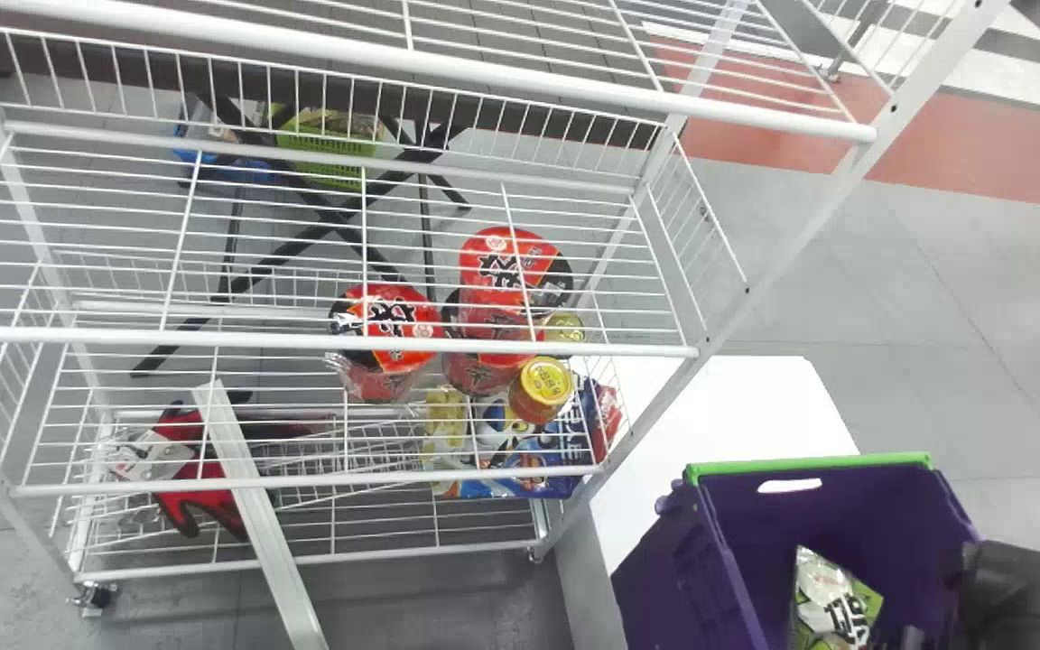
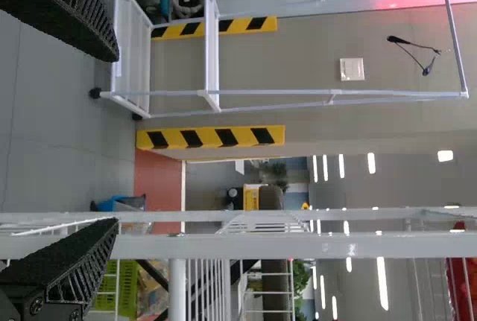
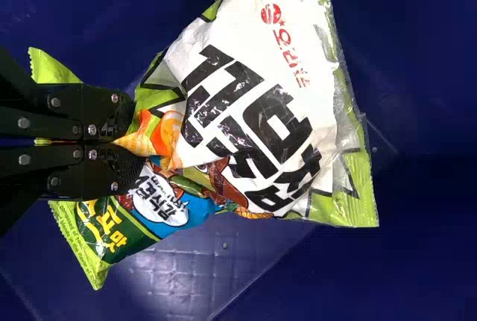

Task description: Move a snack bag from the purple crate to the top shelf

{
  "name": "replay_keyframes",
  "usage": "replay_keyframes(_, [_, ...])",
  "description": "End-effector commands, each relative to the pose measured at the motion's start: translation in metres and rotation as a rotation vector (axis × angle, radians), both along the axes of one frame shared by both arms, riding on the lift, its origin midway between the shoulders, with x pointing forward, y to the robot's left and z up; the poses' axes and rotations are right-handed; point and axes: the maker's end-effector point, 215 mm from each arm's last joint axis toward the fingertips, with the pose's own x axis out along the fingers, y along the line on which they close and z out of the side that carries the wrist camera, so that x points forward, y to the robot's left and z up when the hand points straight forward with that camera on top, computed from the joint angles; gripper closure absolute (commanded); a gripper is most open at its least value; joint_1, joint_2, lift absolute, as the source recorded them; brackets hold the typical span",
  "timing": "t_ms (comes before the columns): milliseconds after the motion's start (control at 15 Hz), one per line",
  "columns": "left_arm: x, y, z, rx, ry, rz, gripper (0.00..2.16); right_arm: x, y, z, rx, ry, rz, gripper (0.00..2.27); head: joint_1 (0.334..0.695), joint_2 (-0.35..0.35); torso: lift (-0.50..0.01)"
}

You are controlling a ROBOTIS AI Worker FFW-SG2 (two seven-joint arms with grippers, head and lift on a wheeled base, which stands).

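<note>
Grey floor [image 1: 953, 316] is stretching around a white wire rack [image 1: 574, 83] in the head view; a white-and-green snack bag [image 1: 831, 600] is lying inside the purple crate [image 1: 673, 578], beside the right gripper [image 1: 1021, 591]. In the left wrist view, the left gripper [image 2: 118, 141] is holding its fingers wide apart, empty. In the right wrist view, closed fingers are pinching the bag.

Workshop-like space: wire shelving [image 1: 213, 338], grey floor [image 1: 935, 298], hazard-striped strips [image 2: 210, 138].
</note>
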Motion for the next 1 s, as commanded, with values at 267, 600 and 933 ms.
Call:
replay_keyframes(267, [-0.006, -0.008, 0.001, -0.042, -0.011, 0.013, 0.01, 0.006, 0.012, 0.02, 0.013, -0.009, -0.04, 2.14, 0.695, -0.35, -0.328])
replay_keyframes(600, [-0.028, -0.013, 0.005, -0.05, -0.022, 0.059, 0.01, 0.021, 0.016, 0.035, 0.011, -0.068, 0.006, 2.14, 0.695, -0.35, -0.309])
replay_keyframes(933, [-0.036, -0.021, -0.009, -0.054, 0.018, 0.074, 0.01, 0.008, 0.012, 0.045, -0.016, -0.079, 0.051, 2.14, 0.695, -0.35, -0.288])
